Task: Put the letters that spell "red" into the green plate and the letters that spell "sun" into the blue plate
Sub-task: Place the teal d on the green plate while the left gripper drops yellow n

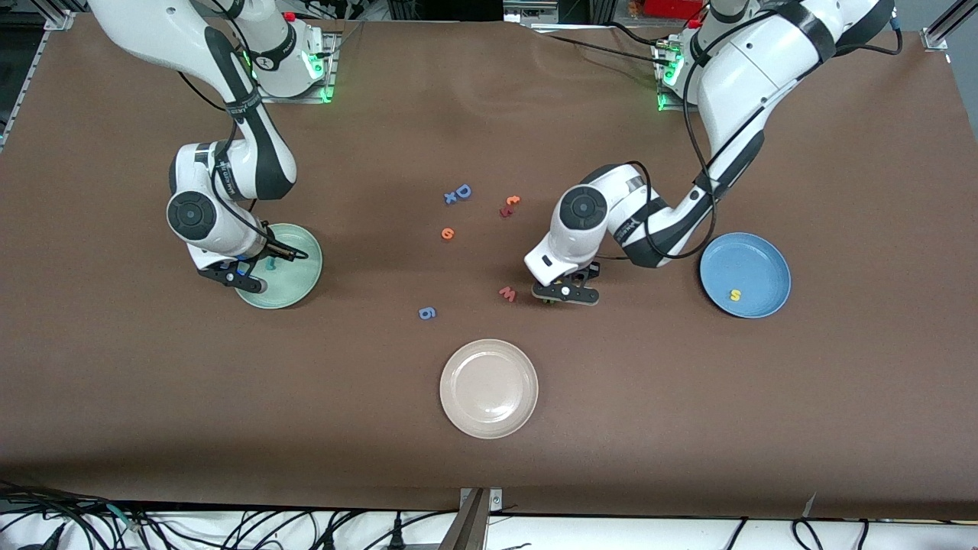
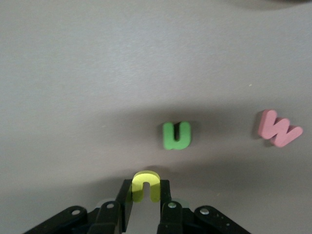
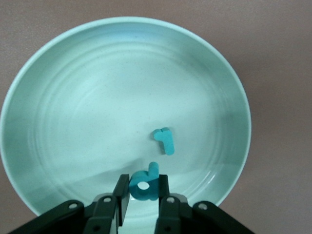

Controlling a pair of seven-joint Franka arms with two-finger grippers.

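Found a brown table under everything. Counted three round plates on it, clock directions taken on the front view. Saw a beige-white plate nearest the front camera. Placed the green plate at about ten o'clock from the beige one, toward the right arm's end. Placed the blue plate at about two o'clock, toward the left arm's end.

Found the right gripper low over the green plate, fingers pressed against both sides of the teal d. Found the left gripper low over the table at about one o'clock from the beige plate, pinched together on the yellow u. Could not tell whether the u was touching the table.

Saw the teal r lying flat in the green plate, just beside the d. Saw the yellow s in the blue plate, at about seven o'clock from its middle. Spotted the green n on the table near the u, and a pink w at nine o'clock from the left gripper. Noted the orange e on the table at about twelve o'clock from the beige plate, a blue D farther from the camera, and a blue g nearer.
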